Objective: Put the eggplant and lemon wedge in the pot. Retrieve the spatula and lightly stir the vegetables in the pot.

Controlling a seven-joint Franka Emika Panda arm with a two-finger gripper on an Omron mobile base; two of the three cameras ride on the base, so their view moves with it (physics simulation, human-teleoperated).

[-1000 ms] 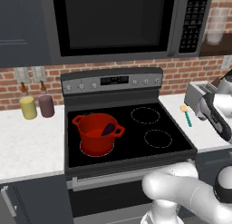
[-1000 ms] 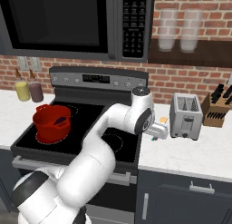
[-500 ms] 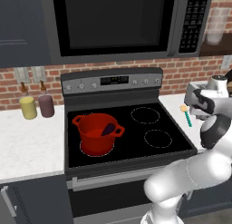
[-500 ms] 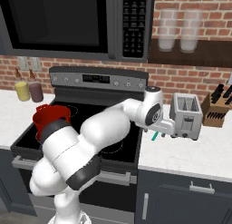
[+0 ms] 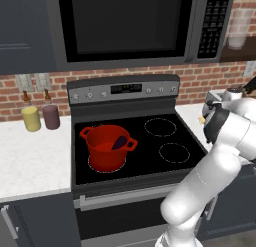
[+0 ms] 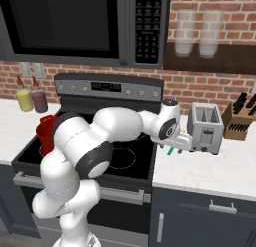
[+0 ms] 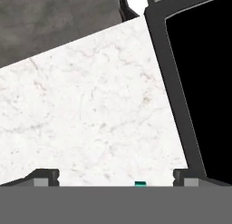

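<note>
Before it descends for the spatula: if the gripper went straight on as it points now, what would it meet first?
Probably the white counter; the open gripper faces it, with the spatula showing as a teal sliver between the tips.

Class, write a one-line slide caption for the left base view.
Eggplant sits in red pot on stove.

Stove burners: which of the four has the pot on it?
The front-left burner. The red pot sits on its ring; the other three rings are bare, including the rear-right burner and front-right burner.
</note>
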